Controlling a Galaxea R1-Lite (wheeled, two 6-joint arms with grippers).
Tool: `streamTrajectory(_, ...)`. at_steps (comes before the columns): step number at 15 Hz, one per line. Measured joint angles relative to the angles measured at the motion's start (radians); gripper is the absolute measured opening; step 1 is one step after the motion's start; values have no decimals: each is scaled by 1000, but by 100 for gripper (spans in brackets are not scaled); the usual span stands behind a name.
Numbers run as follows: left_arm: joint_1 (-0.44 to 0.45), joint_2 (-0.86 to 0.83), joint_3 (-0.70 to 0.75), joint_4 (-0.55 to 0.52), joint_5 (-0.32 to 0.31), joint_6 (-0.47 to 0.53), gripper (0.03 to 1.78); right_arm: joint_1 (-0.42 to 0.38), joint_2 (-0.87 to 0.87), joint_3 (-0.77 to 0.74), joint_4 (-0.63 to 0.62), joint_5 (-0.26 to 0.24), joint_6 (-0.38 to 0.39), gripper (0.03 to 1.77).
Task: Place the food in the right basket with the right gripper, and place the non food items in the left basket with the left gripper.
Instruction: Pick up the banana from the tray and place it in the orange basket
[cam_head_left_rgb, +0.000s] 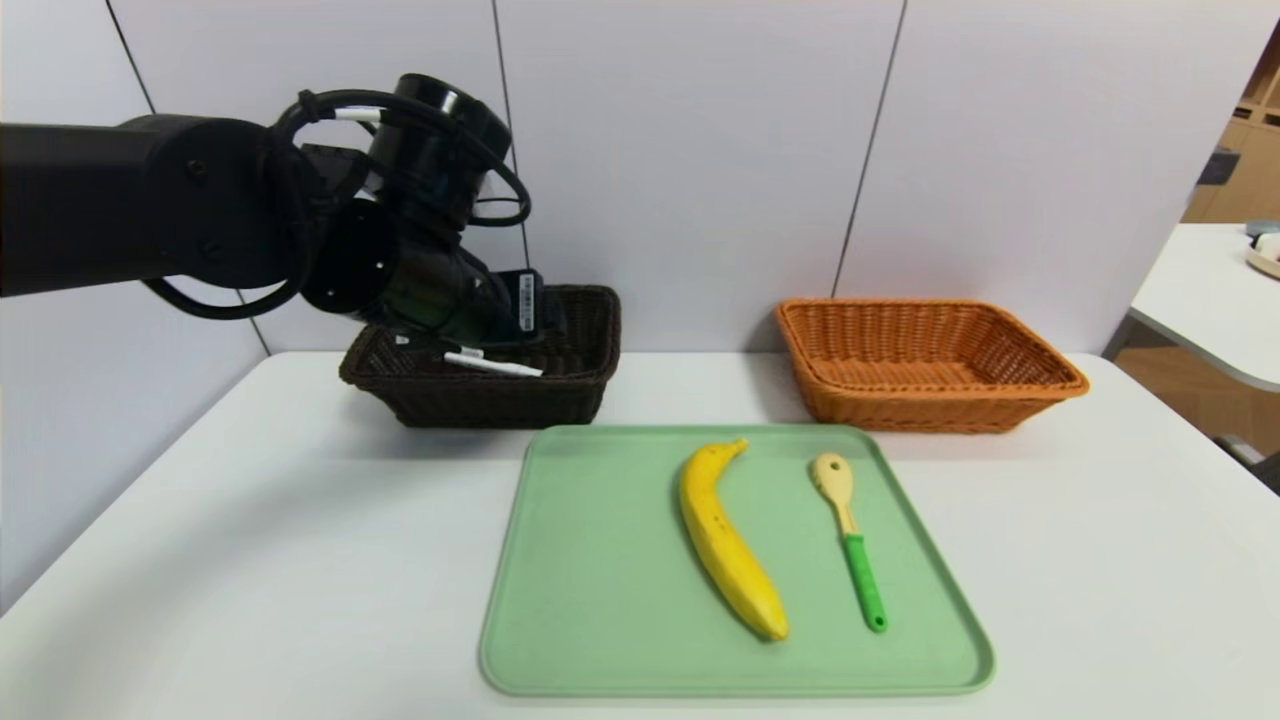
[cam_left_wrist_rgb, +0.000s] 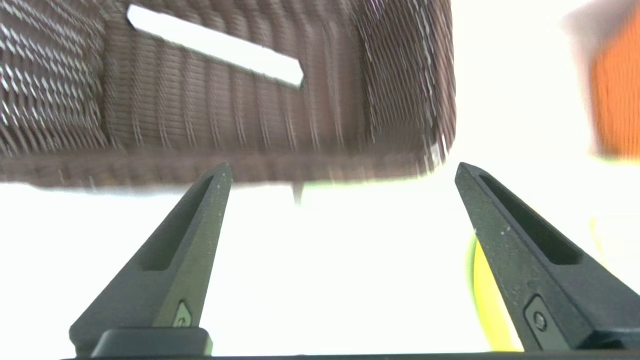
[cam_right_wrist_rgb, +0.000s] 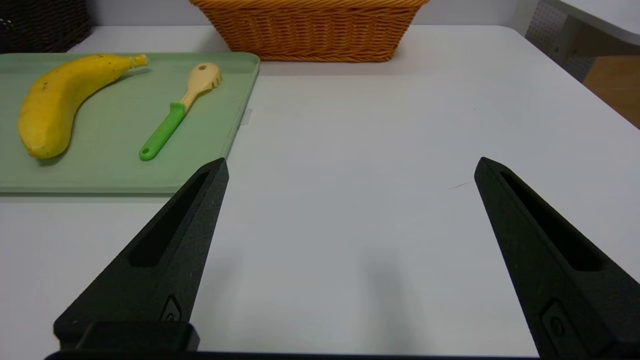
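From the head view, the left gripper (cam_head_left_rgb: 500, 325) on its black arm hangs over the near-left part of the dark brown basket (cam_head_left_rgb: 585, 375), which stands at the back of the white table (cam_head_left_rgb: 250, 560); its fingers are hidden behind the wrist here. A white marker (cam_head_left_rgb: 492, 364) lies inside that basket, tilted across its floor. The orange basket (cam_head_left_rgb: 1040, 385) stands well apart to the right, also at the back of the table. In front of both, a green tray (cam_head_left_rgb: 600, 600) holds the banana (cam_head_left_rgb: 728, 540) and, just beside it on the right and not touching, the spoon (cam_head_left_rgb: 848, 535) with a cream head and green handle; both lie lengthwise, pointing away from the robot. In the left wrist view, the left gripper (cam_left_wrist_rgb: 342, 172) has its two black fingers (cam_left_wrist_rgb: 190, 240) spread wide with nothing between them; beyond their tips the dark brown basket (cam_left_wrist_rgb: 390, 90) shows the white marker (cam_left_wrist_rgb: 215, 46) resting on its woven floor, and a blurred patch of the orange basket (cam_left_wrist_rgb: 617, 95) sits at the edge. In the right wrist view, the right gripper (cam_right_wrist_rgb: 350, 167) is low over the bare table (cam_right_wrist_rgb: 375, 150), jaws fully apart and holding nothing, with the tray (cam_right_wrist_rgb: 115, 177), banana (cam_right_wrist_rgb: 60, 100), spoon (cam_right_wrist_rgb: 180, 107) and orange basket (cam_right_wrist_rgb: 310, 30) ahead of it.
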Motion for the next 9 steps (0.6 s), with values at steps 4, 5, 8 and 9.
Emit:
streamTrajectory(4,-45,-204,256,-1,-1,144,164,0,0,0,0,0,0,170)
streamTrajectory(5,-49,-267,327,-2,-1,177,165,0,0,0,0,0,0,170)
streamTrajectory(8,-51,-479,533,-5,-1,229,167,0,0,0,0,0,0,170)
streamTrajectory(9,-48,-551,596,-6,-1,239,167,0,0,0,0,0,0,170)
